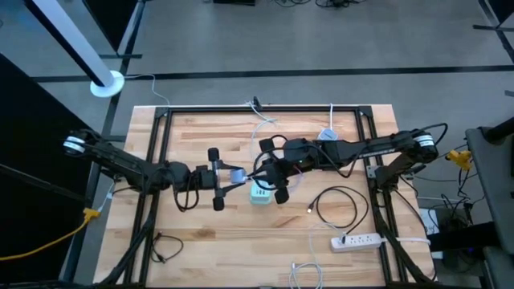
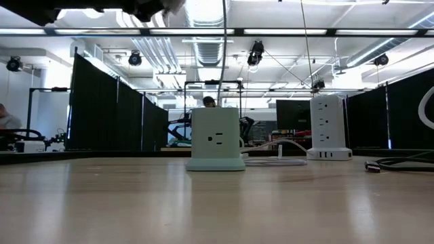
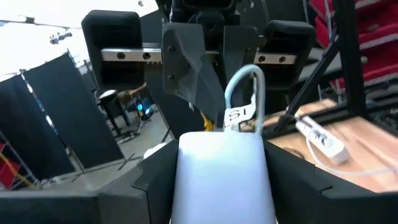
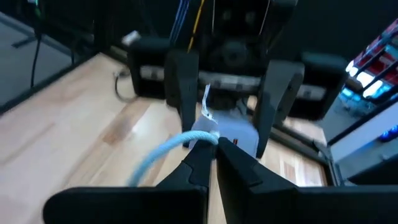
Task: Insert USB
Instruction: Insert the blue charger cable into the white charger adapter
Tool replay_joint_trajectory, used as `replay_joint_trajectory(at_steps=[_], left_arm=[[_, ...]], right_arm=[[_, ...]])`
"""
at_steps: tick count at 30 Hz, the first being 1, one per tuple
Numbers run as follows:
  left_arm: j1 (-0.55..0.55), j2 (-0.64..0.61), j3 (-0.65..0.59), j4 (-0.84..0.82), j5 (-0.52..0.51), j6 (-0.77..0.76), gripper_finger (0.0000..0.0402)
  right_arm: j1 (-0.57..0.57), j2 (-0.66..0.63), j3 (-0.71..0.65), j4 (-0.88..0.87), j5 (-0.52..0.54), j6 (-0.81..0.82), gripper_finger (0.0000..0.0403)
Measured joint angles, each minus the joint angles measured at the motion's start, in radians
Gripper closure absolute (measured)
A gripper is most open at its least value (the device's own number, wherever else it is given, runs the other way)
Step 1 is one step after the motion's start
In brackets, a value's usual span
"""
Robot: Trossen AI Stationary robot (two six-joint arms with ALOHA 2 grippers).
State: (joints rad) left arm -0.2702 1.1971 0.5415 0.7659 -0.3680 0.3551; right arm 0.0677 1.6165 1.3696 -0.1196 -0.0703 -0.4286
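My left gripper point(image 1: 231, 175) reaches in from the table's left and is shut on a pale blue charger block point(image 3: 222, 177), held above the table's middle. Facing it from the right, my right gripper point(image 4: 211, 146) is shut on the USB plug point(image 3: 239, 117) of a pale blue cable point(image 4: 152, 163). The plug's metal end sits at the block's right face. Whether it is inside a port is hidden by the block. The block point(image 4: 239, 134) also shows between the left fingers in the right wrist view. My left gripper pinches the block's two opposite side walls point(image 3: 177, 168) between its fingers. It comes in about level from the table's left. The block is lifted clear of the table. My right gripper pinches the USB plug's rear end point(image 4: 204, 134), where the cable leaves it, between its shut fingertips. It comes from the table's right, slanting a little downward. The plug points at the block, and the cable loops point(image 3: 245, 78) away slack.
A mint green power cube point(image 1: 261, 193) stands on the table just below and nearer than the two grippers. A black cable coil point(image 1: 337, 205) and a white power strip point(image 1: 357, 240) lie at the near right. A white outlet tower point(image 2: 329, 129) stands farther back.
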Motion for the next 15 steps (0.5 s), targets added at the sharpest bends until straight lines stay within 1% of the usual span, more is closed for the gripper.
replay_joint_trajectory(at_steps=[7,15], left_arm=[[0.002,0.053,0.0,0.052,0.004,0.002,0.0208],[0.002,0.057,0.0,0.05,0.004,0.003,0.0208]], right_arm=[[0.0,0.004,0.002,0.017,0.001,0.013,0.0401],[0.0,0.004,0.0,-0.037,0.008,0.036,0.0401]])
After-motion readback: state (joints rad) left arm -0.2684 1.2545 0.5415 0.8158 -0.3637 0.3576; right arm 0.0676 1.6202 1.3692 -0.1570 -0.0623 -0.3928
